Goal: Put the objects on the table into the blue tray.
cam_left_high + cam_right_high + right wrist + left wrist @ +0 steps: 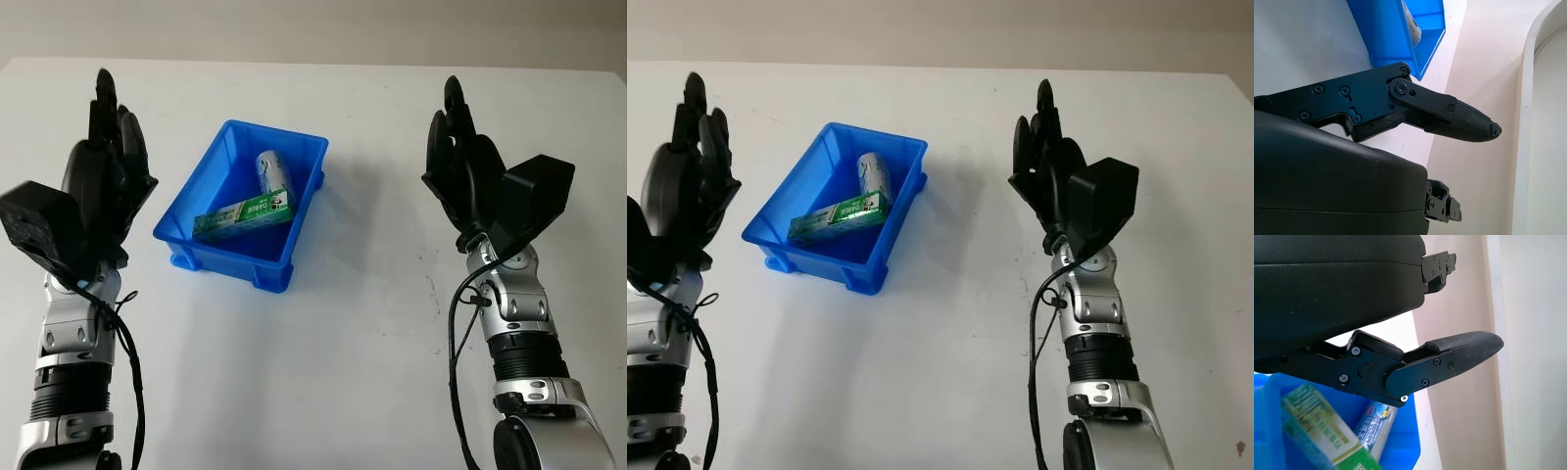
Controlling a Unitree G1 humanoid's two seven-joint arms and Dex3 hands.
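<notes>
A blue tray [204,174] stands on the white table [362,323], left of centre. Inside it lie a green box [245,214] and, behind it, a white and blue tube [272,173]. The box [1322,433] and the tube [1375,423] also appear in the left wrist view. My left hand [108,147] is raised to the left of the tray, open and holding nothing. My right hand [460,147] is raised to the right of the tray, open and holding nothing.
The table's far edge [313,65] meets a pale wall. The tray's blue wall [1391,34] appears beyond my right hand's finger [1459,120].
</notes>
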